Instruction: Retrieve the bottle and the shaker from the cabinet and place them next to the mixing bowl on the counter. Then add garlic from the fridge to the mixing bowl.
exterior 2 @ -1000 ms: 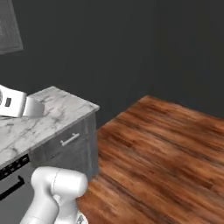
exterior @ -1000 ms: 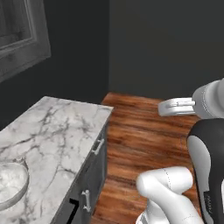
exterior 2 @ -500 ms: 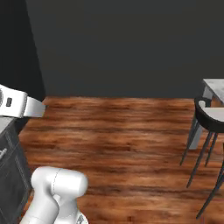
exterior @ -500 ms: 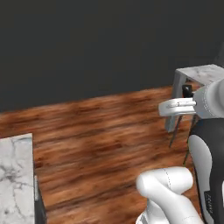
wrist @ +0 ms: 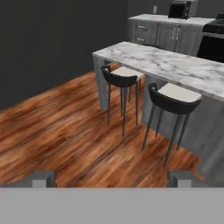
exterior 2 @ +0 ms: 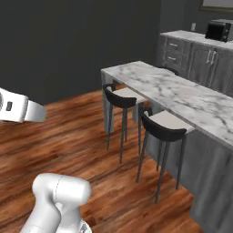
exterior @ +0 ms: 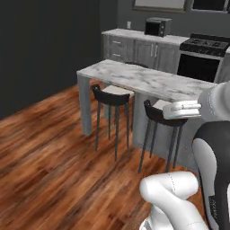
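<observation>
Dark grey walls and a reddish-brown wooden plank floor (exterior: pixel 54 161) are what you have in front of you now, with a long island counter with a white marble top (exterior: pixel 148 81) standing in the middle of the room. Two black stools with pale seats are pushed against its near side: the left stool (wrist: pixel 122 78) and the right stool (wrist: pixel 175 98). Far behind, along the back wall, you can see grey base cabinets (exterior: pixel 134 47), a small dark microwave (exterior: pixel 157 26) on top of them, and a black stove with an oven door (exterior: pixel 200 56) to the right of it.

You should note that the bottle, the shaker, the mixing bowl, the garlic, the cabinet which holds them and the fridge are none of them visible from where the base stands, so I cannot tell you where they are. From these pictures I judge that no part of the task is shown as finished; all three things remain to be fetched, as far as can be seen.

The gripper (wrist: pixel 111 179) points forward over the floor. Its two dark fingertips (wrist: pixel 41 178) stand wide apart with nothing between them, so the claw is released and carries nothing. I think you must first drive to the cabinet
</observation>
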